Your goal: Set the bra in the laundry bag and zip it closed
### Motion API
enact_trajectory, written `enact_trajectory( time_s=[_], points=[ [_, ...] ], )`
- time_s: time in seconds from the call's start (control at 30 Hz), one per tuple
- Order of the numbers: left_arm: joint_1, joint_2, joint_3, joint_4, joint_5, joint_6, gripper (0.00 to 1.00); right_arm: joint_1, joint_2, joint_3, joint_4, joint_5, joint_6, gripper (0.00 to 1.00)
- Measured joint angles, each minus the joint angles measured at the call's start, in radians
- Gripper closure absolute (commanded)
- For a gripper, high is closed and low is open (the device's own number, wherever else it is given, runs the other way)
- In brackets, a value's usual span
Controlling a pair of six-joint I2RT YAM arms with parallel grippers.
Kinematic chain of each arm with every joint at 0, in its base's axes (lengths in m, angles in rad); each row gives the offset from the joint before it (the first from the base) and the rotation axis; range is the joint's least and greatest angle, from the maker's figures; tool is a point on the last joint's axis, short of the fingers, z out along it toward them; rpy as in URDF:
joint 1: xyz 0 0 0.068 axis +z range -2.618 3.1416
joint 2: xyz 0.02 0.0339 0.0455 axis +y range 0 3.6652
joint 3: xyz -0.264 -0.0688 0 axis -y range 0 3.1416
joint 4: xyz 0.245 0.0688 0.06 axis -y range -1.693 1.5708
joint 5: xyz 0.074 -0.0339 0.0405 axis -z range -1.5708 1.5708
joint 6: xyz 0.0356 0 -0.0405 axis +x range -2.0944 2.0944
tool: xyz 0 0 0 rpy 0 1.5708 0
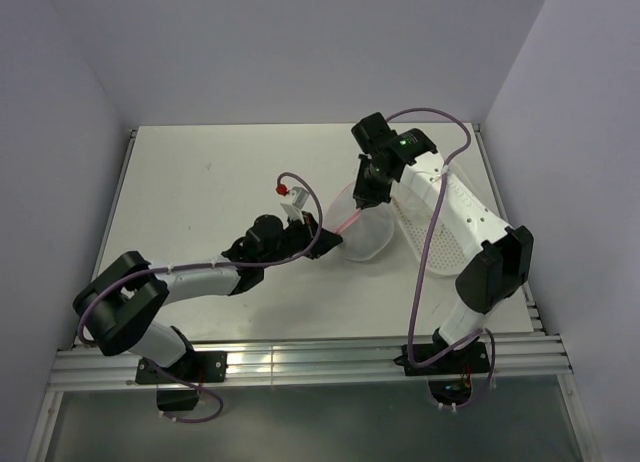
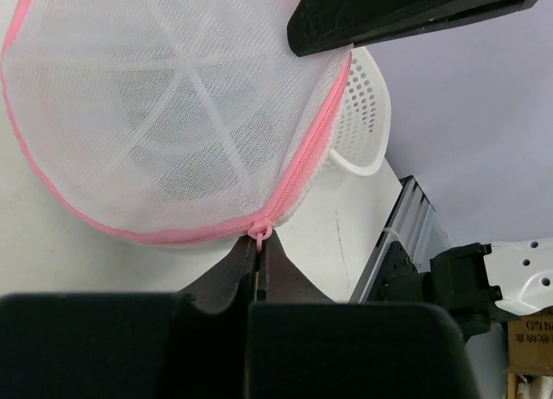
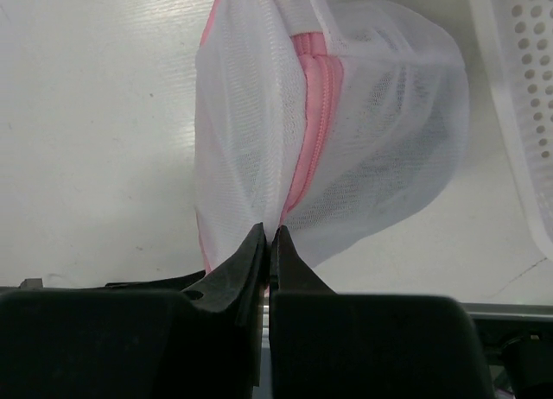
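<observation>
Look for the white basket (image 1: 432, 250) with the little holes first. The laundry bag (image 1: 366, 232) is just beside the basket, on the side toward your left arm. The two are close, but you cannot tell if they touch. Your left gripper (image 2: 260, 254) is on the side of the bag far from the basket. Its two fingers are pressed together, and they pinch the small pink zipper pull (image 2: 260, 234) at the bag's rim. Your right gripper (image 3: 269, 242) comes down between the basket and your left gripper. Its fingers are squeezed tight on the bag's edge, right where the pink zipper (image 3: 316, 114) runs. So the bag hangs stretched between your two grippers next to the basket. You cannot tell if its bottom sits on the table (image 1: 200, 182). In the wrist views, the zipper teeth you can see are joined together. A dim dark shape (image 2: 164, 97) shows through the mesh. It is too faint to tell if it is the bra. From the left wrist, the basket's rim peeks out behind the bag.
</observation>
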Motion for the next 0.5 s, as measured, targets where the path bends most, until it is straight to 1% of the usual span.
enact_trajectory(
  time_s=[0.4,0.5],
  points=[
    [0.035,-0.087,-0.082,0.042,-0.027,-0.003,1.0,-0.002,0.077,0.123,-0.016,-0.087,-0.045,1.0],
    [0.042,-0.147,-0.104,0.009,-0.043,-0.001,1.0,-0.002,0.119,0.166,-0.021,-0.135,-0.051,1.0]
  ],
)
